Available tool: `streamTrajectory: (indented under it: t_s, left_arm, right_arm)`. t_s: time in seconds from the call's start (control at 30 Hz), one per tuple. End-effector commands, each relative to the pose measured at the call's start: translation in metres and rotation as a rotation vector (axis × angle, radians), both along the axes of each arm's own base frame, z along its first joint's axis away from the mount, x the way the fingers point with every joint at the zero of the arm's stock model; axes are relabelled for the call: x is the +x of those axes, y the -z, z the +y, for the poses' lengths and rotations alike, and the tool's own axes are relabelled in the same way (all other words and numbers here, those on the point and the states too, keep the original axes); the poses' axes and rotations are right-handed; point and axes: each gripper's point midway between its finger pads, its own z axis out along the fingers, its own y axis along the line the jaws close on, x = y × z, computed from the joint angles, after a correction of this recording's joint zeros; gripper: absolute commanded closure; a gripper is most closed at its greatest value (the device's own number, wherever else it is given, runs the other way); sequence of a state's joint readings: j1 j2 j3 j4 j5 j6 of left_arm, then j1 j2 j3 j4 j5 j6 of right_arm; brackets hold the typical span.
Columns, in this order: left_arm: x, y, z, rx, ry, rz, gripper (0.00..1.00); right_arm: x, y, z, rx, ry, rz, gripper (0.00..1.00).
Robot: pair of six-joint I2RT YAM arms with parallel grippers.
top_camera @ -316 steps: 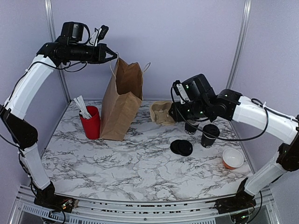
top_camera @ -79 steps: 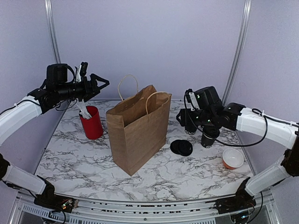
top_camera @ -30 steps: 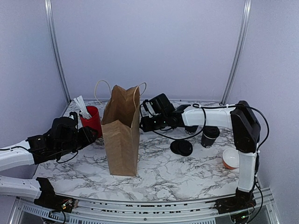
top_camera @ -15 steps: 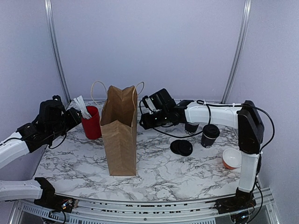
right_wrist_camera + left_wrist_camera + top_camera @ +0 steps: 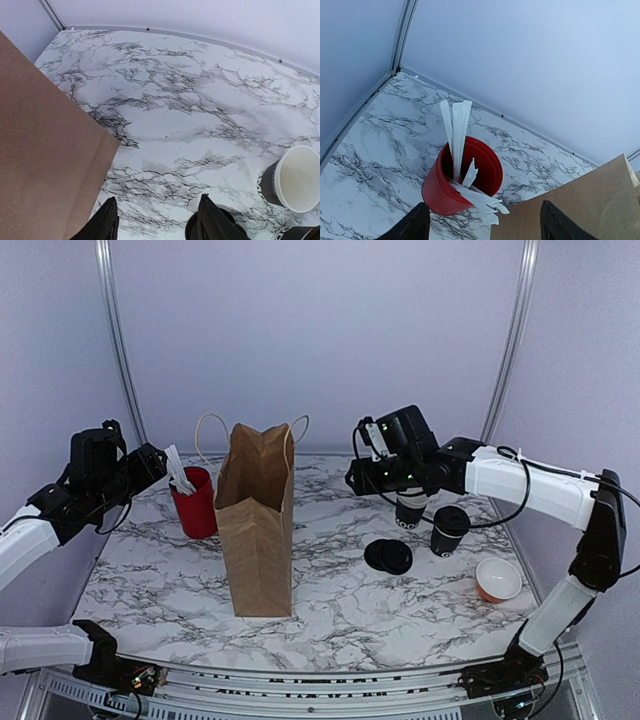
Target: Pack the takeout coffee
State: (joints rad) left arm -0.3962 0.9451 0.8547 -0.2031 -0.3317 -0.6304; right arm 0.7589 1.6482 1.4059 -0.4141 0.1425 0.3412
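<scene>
The takeout coffee (image 5: pixel 449 530), a small black cup with a black lid, stands at the right of the table. My right gripper (image 5: pixel 355 482) hovers left of it, between it and the brown paper bag (image 5: pixel 258 525). In the right wrist view that gripper (image 5: pixel 157 224) is open over bare marble, with the bag (image 5: pixel 45 150) at its left. My left gripper (image 5: pixel 152 460) hangs above and left of the bag. Seen from the left wrist, this gripper (image 5: pixel 482 229) is open and empty, high above the red cup (image 5: pixel 462 177).
The red cup (image 5: pixel 195 503) of white sticks stands left of the bag. A black cup with a white inside (image 5: pixel 408 510) (image 5: pixel 295 181) stands behind the coffee. A stack of black lids (image 5: pixel 388 556) lies in front, and an orange bowl (image 5: pixel 498 580) sits near the right edge.
My right gripper has drawn back to the right, away from the bag's top. The left arm has come down and pulled back to the left, its jaws wider. The bag now stands upright, further forward.
</scene>
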Motion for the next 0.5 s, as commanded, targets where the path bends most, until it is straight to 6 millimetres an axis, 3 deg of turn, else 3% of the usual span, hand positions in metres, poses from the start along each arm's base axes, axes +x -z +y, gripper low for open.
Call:
streamTrajectory:
  t_s: [0.0, 0.23, 0.47]
  left_arm:
    - [0.009, -0.021, 0.000, -0.010, 0.029, -0.042, 0.19]
    - [0.015, -0.031, -0.003, -0.020, 0.047, -0.055, 0.01]
    - [0.020, -0.036, -0.012, -0.030, 0.088, -0.058, 0.01]
  right_arm:
    - [-0.010, -0.013, -0.046, -0.036, 0.100, -0.003, 0.47]
    - [-0.028, -0.022, -0.103, -0.076, 0.211, -0.009, 0.37]
    - [-0.042, -0.015, -0.153, -0.095, 0.306, 0.036, 0.28]
